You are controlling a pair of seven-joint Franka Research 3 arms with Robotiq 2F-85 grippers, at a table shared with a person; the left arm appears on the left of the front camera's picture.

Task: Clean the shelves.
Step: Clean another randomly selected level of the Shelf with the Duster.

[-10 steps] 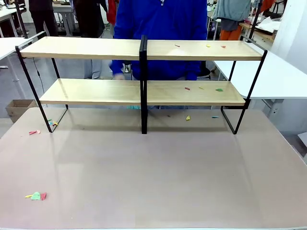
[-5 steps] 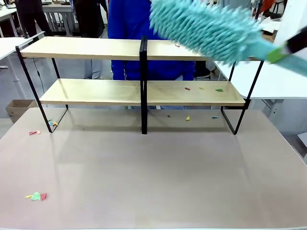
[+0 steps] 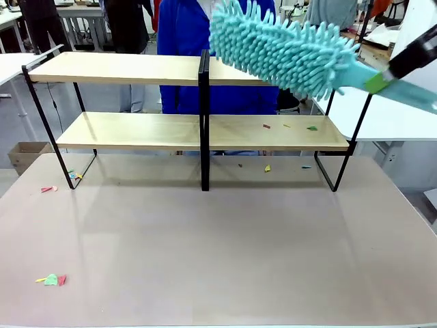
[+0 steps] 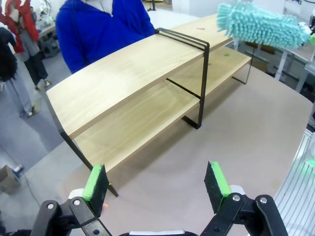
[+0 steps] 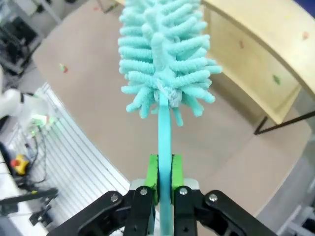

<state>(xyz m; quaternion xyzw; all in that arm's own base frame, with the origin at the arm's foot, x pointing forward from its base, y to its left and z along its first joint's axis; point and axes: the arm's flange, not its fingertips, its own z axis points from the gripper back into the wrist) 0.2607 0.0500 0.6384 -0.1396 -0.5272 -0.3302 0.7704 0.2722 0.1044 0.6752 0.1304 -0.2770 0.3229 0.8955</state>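
Two long light-wood boards, one above the other in a thin black frame with a black post in the middle, make up the shelves (image 3: pixel 116 68). They stand on the big grey-brown table (image 3: pixel 218 260), out in front of both sets of jaws.

Right above the right half of the top board hangs a fluffy teal duster (image 3: pixel 280 48). I cannot tell if it touches the wood. Its thin teal handle runs straight back into the right gripper (image 5: pixel 165 169). Those jaws are squeezed tight on the handle, with a green pad on each side of it. The fluffy head sticks out well past the fingertips, and the shelves lie beyond it.

Some little paper scraps (image 3: pixel 312 128) lie on the right half of the lower board, under the duster head and far ahead of the right jaws. A few more bits (image 3: pixel 268 168) lie on the table under that same end of the shelves.

The left gripper (image 4: pixel 156 182) hangs above the table with its jaws wide apart and nothing between them. The shelves are ahead of its fingertips, with the near end of the frame closest to it. The duster is far off over the other half.

More coloured scraps (image 3: pixel 51 279) lie on the near left part of the table, and a couple more (image 3: pixel 48 188) lie near the left foot of the frame.

A person in a blue top (image 3: pixel 184 34) stands behind the shelves, on the far side from both grippers. A white table (image 3: pixel 396 109) sits off past the right end of the shelves.
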